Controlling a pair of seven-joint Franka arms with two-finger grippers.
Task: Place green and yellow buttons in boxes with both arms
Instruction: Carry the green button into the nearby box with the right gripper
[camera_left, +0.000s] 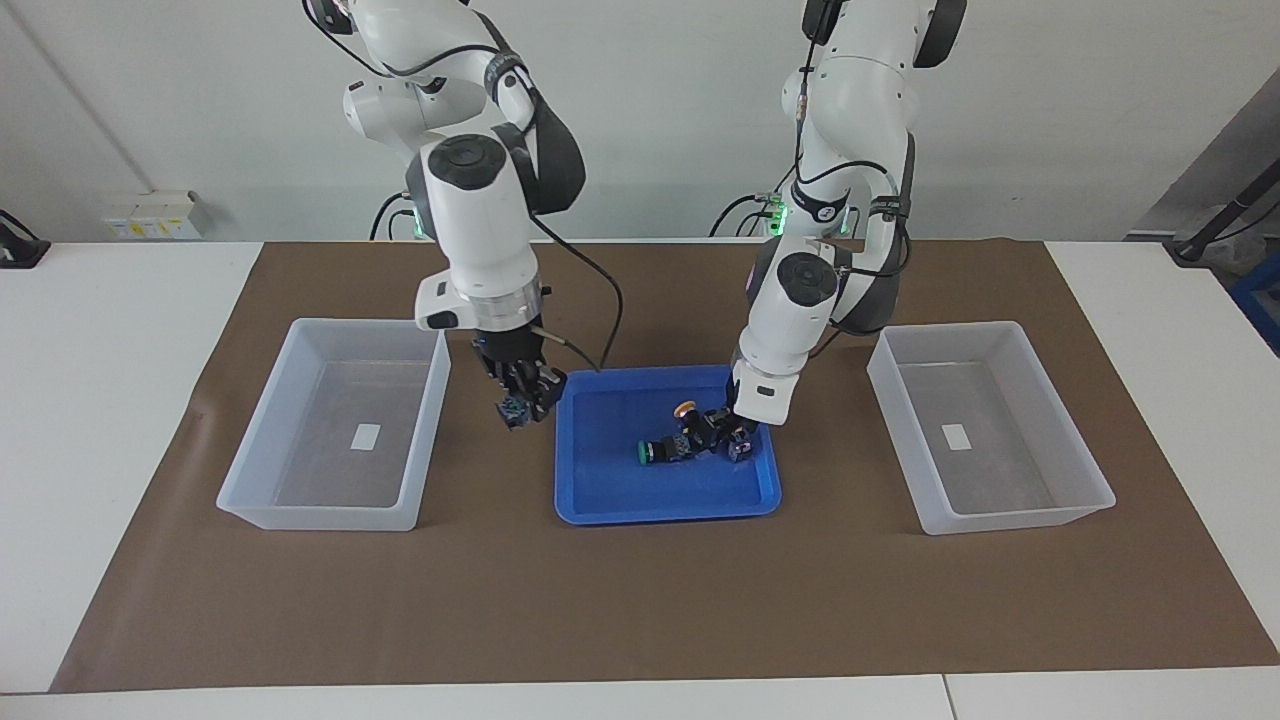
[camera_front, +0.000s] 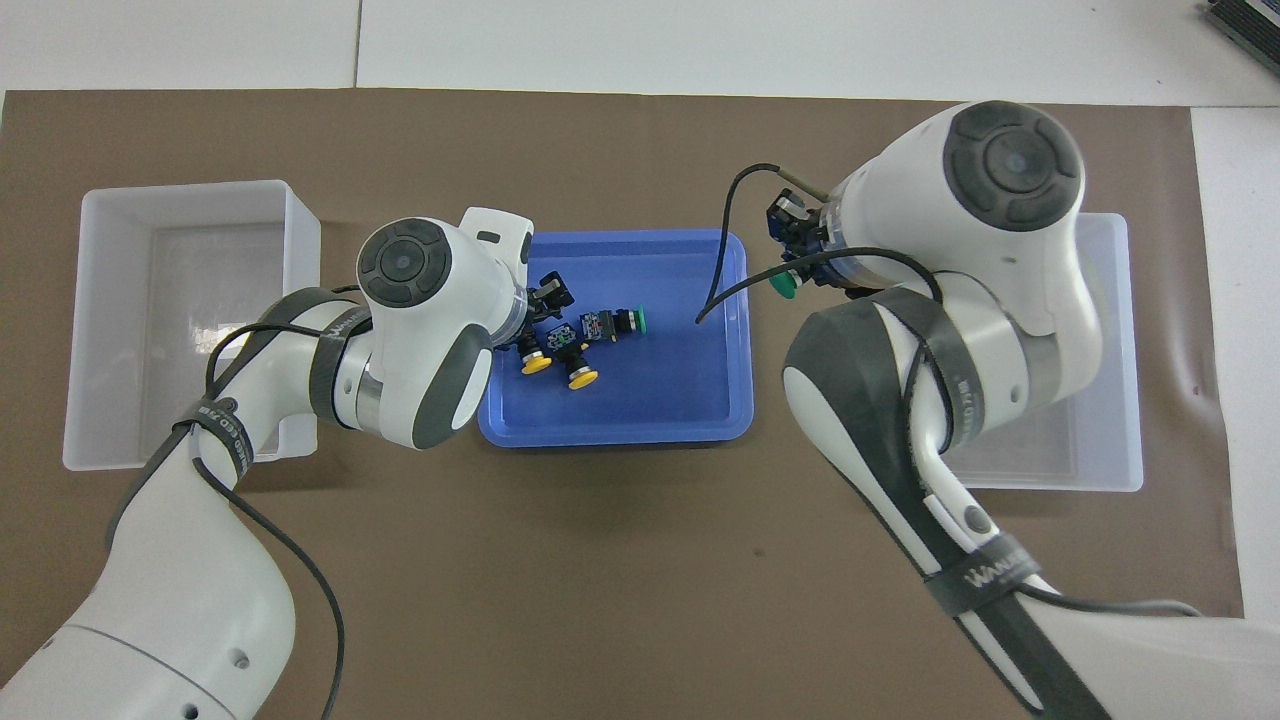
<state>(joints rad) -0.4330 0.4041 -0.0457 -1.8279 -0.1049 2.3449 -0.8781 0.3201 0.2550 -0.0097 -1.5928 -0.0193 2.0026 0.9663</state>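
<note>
The right gripper (camera_left: 520, 400) hangs in the air between the blue tray (camera_left: 600, 505) and the box (camera_left: 330, 425) at the right arm's end, closed on a green button (camera_front: 785, 285); the left gripper (camera_left: 728, 437) is low in the tray at a yellow button (camera_front: 535, 362), how far open I cannot tell; another yellow button (camera_front: 582, 377) and a green button (camera_front: 628, 322) lie beside; the other box (camera_left: 985, 425) stands at the left arm's end.

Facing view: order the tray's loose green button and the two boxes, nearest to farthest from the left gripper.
1. Green button, in the blue tray beside the left gripper.
2. Box at the left arm's end of the table.
3. Box at the right arm's end.
</note>
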